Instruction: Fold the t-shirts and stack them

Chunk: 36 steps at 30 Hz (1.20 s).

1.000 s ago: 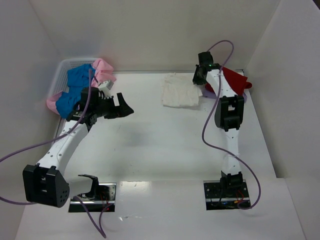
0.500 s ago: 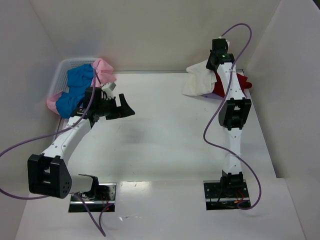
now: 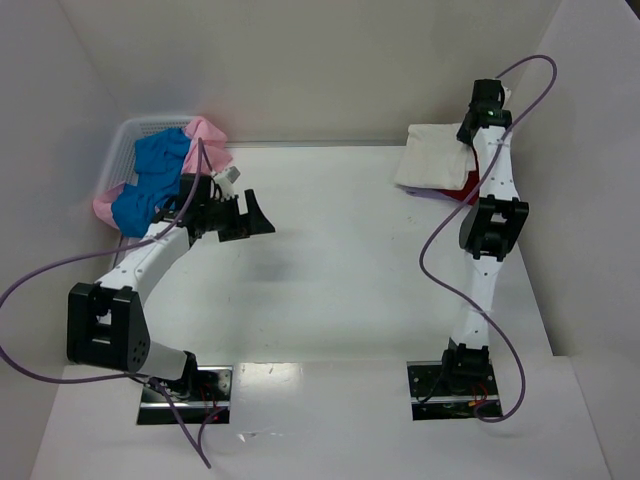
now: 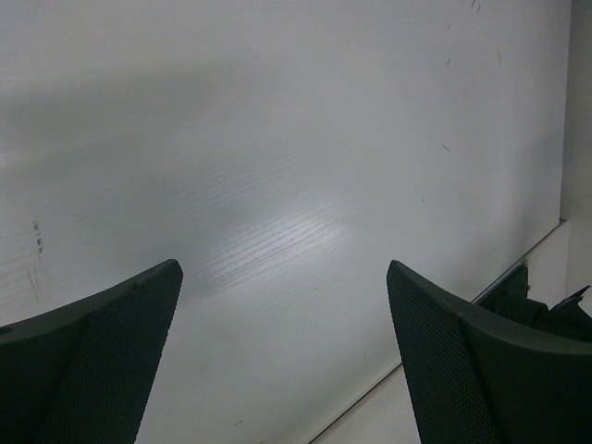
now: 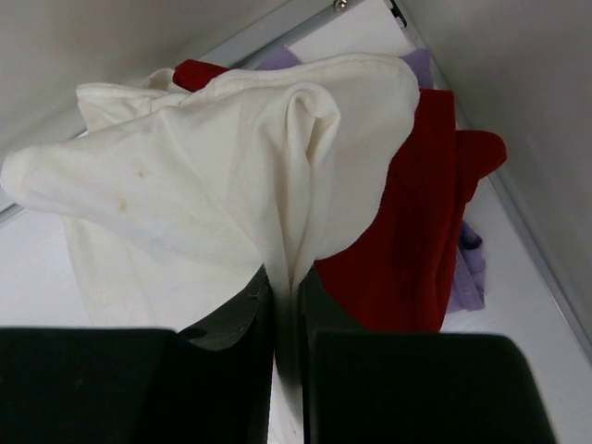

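Note:
My right gripper [image 5: 287, 282] is shut on a fold of the cream-white t-shirt [image 5: 203, 176], which hangs from it at the far right corner [image 3: 432, 152]. Beneath the cloth lies the red t-shirt [image 5: 416, 213] [image 3: 462, 184], and a lavender t-shirt [image 5: 467, 268] peeks out under the red one. Blue t-shirts [image 3: 150, 180] and pink t-shirts [image 3: 208, 138] are heaped in the basket at far left. My left gripper [image 3: 258, 217] hovers open over the bare table, right of the basket; its fingers [image 4: 102, 351] have nothing between them.
The white mesh basket [image 3: 120, 150] stands in the far left corner against the wall. White walls close the table [image 3: 330, 270] in on the left, back and right. The right arm's purple cable [image 3: 430, 270] loops out over the table.
My right gripper has carried the cream-white t-shirt from the table's far middle to the right, over the red one. The left gripper has shifted slightly right and stayed open.

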Tool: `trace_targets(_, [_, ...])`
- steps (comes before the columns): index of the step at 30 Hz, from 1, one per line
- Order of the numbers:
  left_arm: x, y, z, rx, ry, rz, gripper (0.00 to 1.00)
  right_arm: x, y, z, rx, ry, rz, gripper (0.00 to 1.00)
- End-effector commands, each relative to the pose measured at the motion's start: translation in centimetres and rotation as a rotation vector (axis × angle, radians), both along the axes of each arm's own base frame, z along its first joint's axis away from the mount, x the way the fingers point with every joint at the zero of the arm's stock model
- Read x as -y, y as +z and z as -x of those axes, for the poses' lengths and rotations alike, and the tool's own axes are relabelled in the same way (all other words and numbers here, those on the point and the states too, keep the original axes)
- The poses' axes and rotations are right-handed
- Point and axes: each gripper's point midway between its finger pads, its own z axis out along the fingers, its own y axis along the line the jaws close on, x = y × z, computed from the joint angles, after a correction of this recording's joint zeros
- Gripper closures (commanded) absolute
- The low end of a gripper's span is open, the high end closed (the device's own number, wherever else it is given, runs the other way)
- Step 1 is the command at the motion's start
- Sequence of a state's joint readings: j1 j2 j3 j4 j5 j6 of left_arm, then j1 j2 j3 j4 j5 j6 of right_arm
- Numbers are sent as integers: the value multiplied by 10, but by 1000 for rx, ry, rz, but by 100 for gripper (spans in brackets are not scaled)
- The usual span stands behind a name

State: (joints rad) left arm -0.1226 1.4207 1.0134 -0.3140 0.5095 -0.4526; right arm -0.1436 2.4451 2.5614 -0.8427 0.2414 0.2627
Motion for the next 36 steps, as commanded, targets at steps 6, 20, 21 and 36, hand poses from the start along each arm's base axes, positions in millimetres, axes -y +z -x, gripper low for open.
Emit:
trace_targets(6, [7, 26, -15, 70, -21, 54, 1, 38, 39, 22, 73, -227, 185, 100])
trace_targets(20, [9, 25, -16, 69, -27, 60, 1, 68, 59, 48, 146, -444, 303, 100])
trace_targets(21, [9, 25, -15, 69, -30, 63, 1, 69, 61, 48, 152, -445, 302, 100])
trace_targets(36, [11, 21, -14, 59, -41, 72, 1, 68, 36, 52, 151, -485, 275, 40])
